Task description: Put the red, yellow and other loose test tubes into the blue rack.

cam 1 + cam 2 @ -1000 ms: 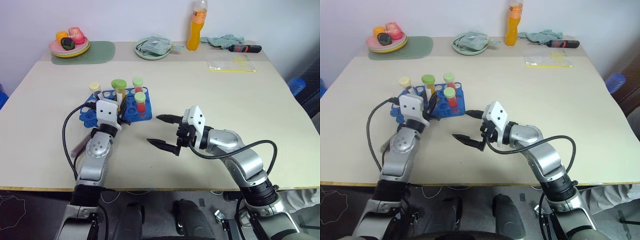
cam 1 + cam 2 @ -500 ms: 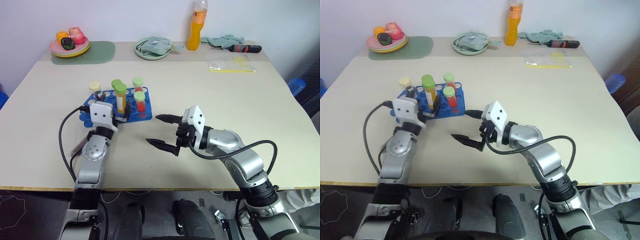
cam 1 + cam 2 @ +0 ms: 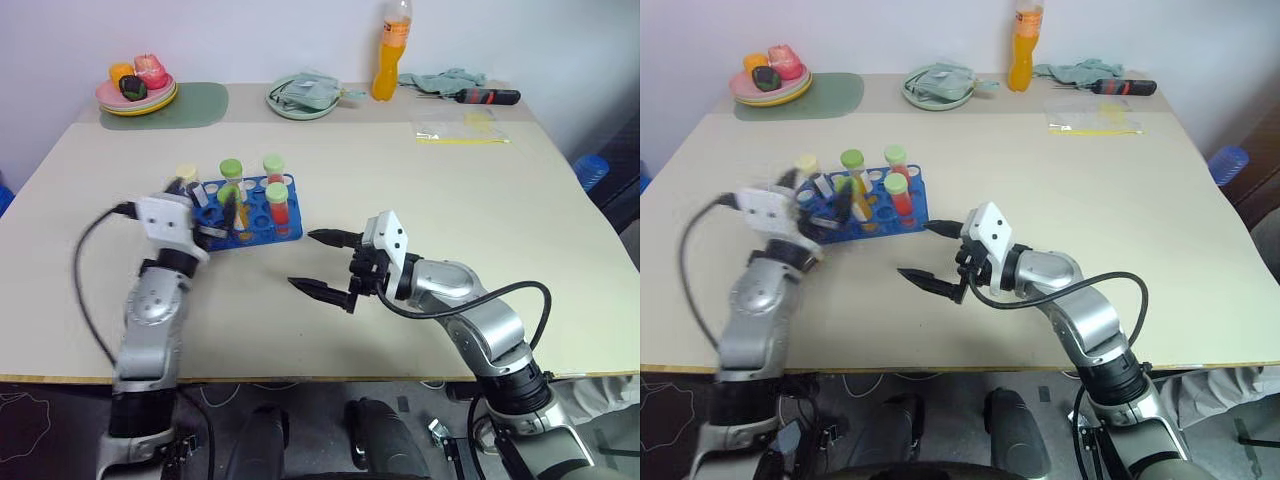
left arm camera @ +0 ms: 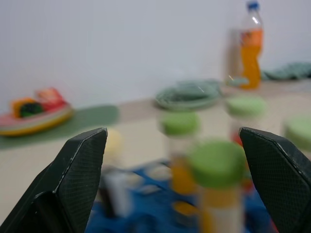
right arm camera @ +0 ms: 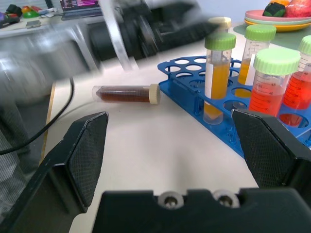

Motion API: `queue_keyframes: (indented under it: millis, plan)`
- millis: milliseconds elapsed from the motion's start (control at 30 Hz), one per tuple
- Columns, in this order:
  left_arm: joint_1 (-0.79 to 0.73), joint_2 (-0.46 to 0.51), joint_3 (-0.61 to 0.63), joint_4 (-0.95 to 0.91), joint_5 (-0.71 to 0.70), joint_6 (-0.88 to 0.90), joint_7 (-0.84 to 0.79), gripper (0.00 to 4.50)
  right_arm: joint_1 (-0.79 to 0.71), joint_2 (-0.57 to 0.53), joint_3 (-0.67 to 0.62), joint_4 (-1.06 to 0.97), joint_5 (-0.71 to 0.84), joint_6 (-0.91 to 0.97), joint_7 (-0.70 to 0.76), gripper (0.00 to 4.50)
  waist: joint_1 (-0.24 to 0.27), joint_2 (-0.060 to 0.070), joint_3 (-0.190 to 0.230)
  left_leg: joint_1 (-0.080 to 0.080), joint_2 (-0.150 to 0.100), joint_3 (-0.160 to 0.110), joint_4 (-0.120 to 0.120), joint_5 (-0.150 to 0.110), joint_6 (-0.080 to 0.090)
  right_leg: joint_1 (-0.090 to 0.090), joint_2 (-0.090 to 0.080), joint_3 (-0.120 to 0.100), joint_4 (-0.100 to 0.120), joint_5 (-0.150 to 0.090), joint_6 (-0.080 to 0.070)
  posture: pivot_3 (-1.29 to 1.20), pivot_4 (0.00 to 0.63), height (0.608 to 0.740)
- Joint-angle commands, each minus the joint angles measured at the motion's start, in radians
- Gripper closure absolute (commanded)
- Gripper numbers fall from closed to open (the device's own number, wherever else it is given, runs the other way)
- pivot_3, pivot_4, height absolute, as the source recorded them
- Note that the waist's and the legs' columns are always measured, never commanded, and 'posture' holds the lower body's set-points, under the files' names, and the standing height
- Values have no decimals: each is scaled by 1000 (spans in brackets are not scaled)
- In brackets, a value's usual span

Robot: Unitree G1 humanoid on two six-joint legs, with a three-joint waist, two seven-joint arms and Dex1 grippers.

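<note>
The blue rack (image 3: 264,233) stands left of the table's middle with several capped test tubes upright in it. Among them are a yellow one with a green cap (image 5: 216,80) and a red one with a green cap (image 3: 279,206). A dark maroon tube with a cream cap (image 5: 125,93) lies flat on the table beside the rack. My left gripper (image 3: 203,198) hovers at the rack's left end, open and holding nothing. Right of the rack, my right gripper (image 3: 302,260) is open and empty, with its fingers pointing toward the rack.
Along the far edge are a plate of toy food (image 3: 137,92) on a green mat, a green dish with a cloth (image 3: 305,98), a tall orange bottle (image 3: 394,48), a screwdriver (image 3: 487,96) and a plastic bag (image 3: 462,130).
My left gripper has opened and let go of the yellow tube, which now stands in the rack. The left arm drew back to the left and upward. The right arm kept still.
</note>
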Motion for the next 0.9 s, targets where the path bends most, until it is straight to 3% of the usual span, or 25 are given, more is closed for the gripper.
queue_keyframes:
  millis: [33,133,200,267,300,400,500,700,800,900]
  plan:
    - [-5,156,207,-202,-275,296,-21,36,0,-2,-17,-42,18,-5,4,0,0,0,0,0,0,0,0,0,0,0,0,0,0,0,0,0,150,740]
    - [16,344,312,-250,-398,642,5,36,-4,-1,-15,-32,21,-9,13,0,-1,0,0,0,0,0,0,0,0,0,0,0,1,0,0,0,150,740]
    - [77,537,341,-242,-495,917,-85,36,-12,0,-11,-19,23,-16,27,0,-5,-1,0,1,0,0,0,0,0,0,0,0,1,0,0,0,150,740]
    - [157,786,272,-233,-546,1184,-191,36,-23,5,-4,-3,23,-23,43,0,-14,-1,1,1,0,0,-1,0,0,0,0,0,1,-1,0,0,150,740]
    - [140,826,242,-215,-559,1265,-190,36,-28,9,-1,3,23,-26,48,0,-16,-1,2,1,0,-1,-1,0,0,0,0,0,2,-1,0,0,150,740]
    - [20,833,158,-147,-587,1373,-202,36,-39,20,7,19,19,-33,58,0,-19,1,2,1,-1,-1,-1,0,0,0,0,-1,2,-1,0,0,150,740]
    - [-131,888,-104,-83,-514,1326,-258,36,-50,27,14,32,12,-41,64,0,-22,0,2,1,0,-1,0,0,0,0,1,-1,3,-1,0,0,150,740]
    - [-357,878,-449,83,-356,1224,-376,36,-41,26,12,20,1,-46,50,0,-24,0,2,0,0,0,-2,0,0,-3,1,0,3,-1,-1,0,150,740]
    - [-418,870,-557,147,-286,1179,-442,36,-26,26,6,2,-1,-38,29,0,-24,0,2,-1,0,1,-2,0,0,-4,1,0,3,-1,-1,0,150,740]
    - [-450,867,-618,182,-237,1149,-505,1323,-12,27,1,-15,2,-28,8,0,-24,0,2,-1,0,1,-1,0,0,-4,1,1,3,-1,-1,0,150,740]
